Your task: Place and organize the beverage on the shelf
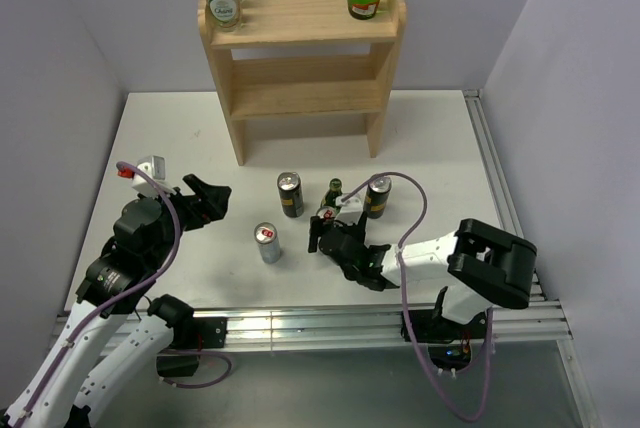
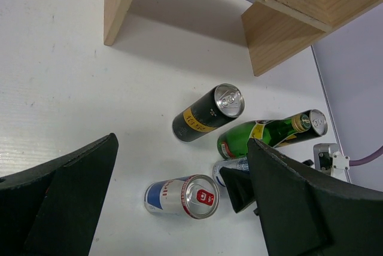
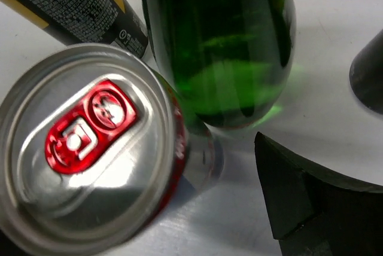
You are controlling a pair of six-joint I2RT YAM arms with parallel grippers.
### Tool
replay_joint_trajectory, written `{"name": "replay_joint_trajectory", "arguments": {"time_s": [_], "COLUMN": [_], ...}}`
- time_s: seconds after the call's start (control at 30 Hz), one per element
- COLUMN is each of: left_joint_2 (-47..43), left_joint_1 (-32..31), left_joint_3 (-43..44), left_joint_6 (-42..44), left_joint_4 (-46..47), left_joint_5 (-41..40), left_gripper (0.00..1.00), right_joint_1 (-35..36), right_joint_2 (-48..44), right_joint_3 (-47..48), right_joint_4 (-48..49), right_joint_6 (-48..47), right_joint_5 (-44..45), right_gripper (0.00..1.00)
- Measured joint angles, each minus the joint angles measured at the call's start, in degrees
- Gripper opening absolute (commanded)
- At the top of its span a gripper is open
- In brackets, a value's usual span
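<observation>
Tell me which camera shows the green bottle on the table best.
The left wrist view: the green bottle shows nearly whole there, with body, label and neck. The top external view shows the bottle small and from above. The right wrist view shows only its lower body, very close.

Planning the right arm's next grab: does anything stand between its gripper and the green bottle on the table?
Yes, a can does. In the wrist view a red-tabbed silver can stands between the open right gripper and the green bottle. The can stands close to the bottle.
</observation>
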Motion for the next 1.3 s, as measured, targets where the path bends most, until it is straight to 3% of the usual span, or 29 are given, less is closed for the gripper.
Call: {"name": "replay_joint_trajectory", "arguments": {"time_s": [0.07,0.27,0.47,0.67,0.93,1.13,1.3], "left_joint_2": [0.0,0.2,0.3,0.3,0.2,-0.3,-0.9], "left_joint_1": [0.0,-0.1,-0.1,-0.1,-0.1,-0.1,-0.1], "left_joint_3": [0.0,0.0,0.0,0.0,0.0,0.0,0.0], "left_joint_6": [0.0,0.0,0.0,0.0,0.0,0.0,0.0], "left_joint_4": [0.0,0.0,0.0,0.0,0.0,0.0,-0.2], "left_joint_5": [0.0,0.0,0.0,0.0,0.0,0.0,-0.8], "left_gripper": [0.96,0.96,0.96,0.96,0.96,0.96,0.97], "right_joint_1": [-0.3,-0.6,-0.7,-0.1,5.3,6.4,3.5], "right_joint_2": [1.5,3.7,3.8,3.0,-4.1,-7.8,-2.9], "right_joint_3": [0.9,2.4,2.4,2.9,7.8,21.3,35.5], "right_joint_4": [1.1,3.0,3.2,0.6,-13.0,-15.4,-14.9], "right_joint_6": [-0.9,-2.1,-2.1,-0.7,-1.2,-9.7,-19.1], "right_joint_5": [0.1,1.1,1.5,1.9,3.7,4.9,3.8], "right_gripper": [0.88,0.59,0.0,0.0,0.0,0.0,0.0]}}
